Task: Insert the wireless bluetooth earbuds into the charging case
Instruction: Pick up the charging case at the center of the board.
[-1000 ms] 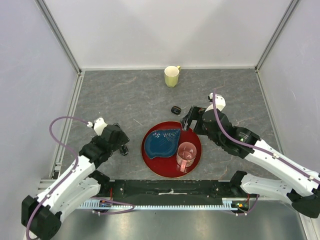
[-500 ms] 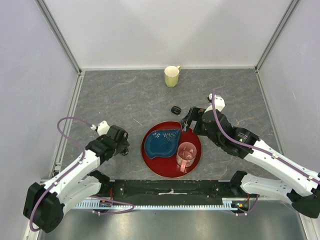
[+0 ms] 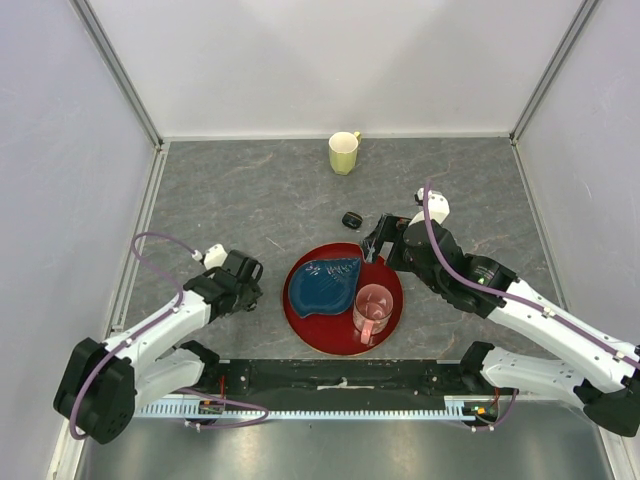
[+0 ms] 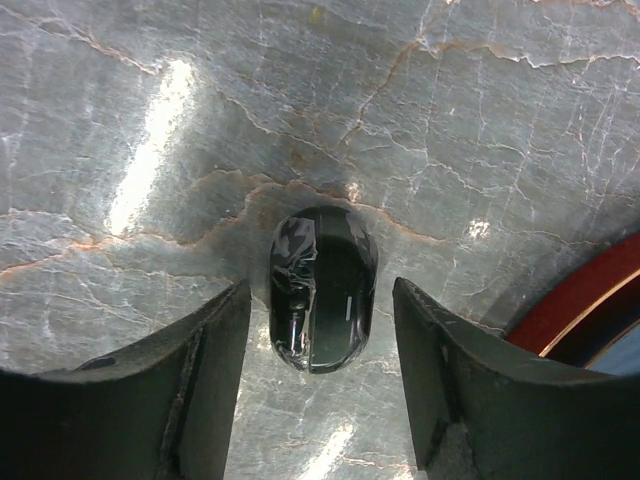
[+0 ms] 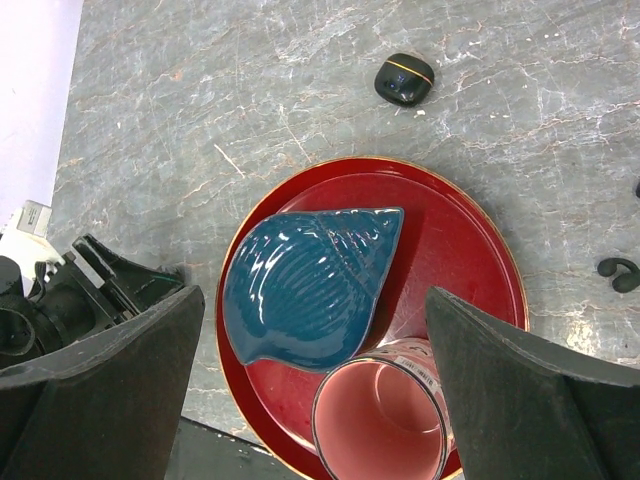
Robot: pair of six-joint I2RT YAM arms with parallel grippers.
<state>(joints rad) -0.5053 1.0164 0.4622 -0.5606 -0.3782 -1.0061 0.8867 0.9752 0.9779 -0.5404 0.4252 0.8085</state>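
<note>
Arms reach in from both sides of a red plate [image 3: 318,335] in the view from above. The left claw [image 3: 248,292] is low over the table, just left of the plate. The right claw [image 3: 374,243] is at the plate's far right edge. A small black case [image 3: 351,219] lies just behind the plate, and a yellow cup [image 3: 344,152] stands well behind it.

From the left wrist, a second case [image 4: 322,288] lies on the table between the two fingers [image 4: 205,390]. This claw is partly open. A thin gap shows on each side, so it grips nothing.

From the right wrist, the claw is wide open and empty above the plate. The plate carries a blue shell dish [image 5: 310,285] and a pink cup [image 5: 385,425]. One earbud [image 5: 620,274] lies on the table right of the plate.
</note>
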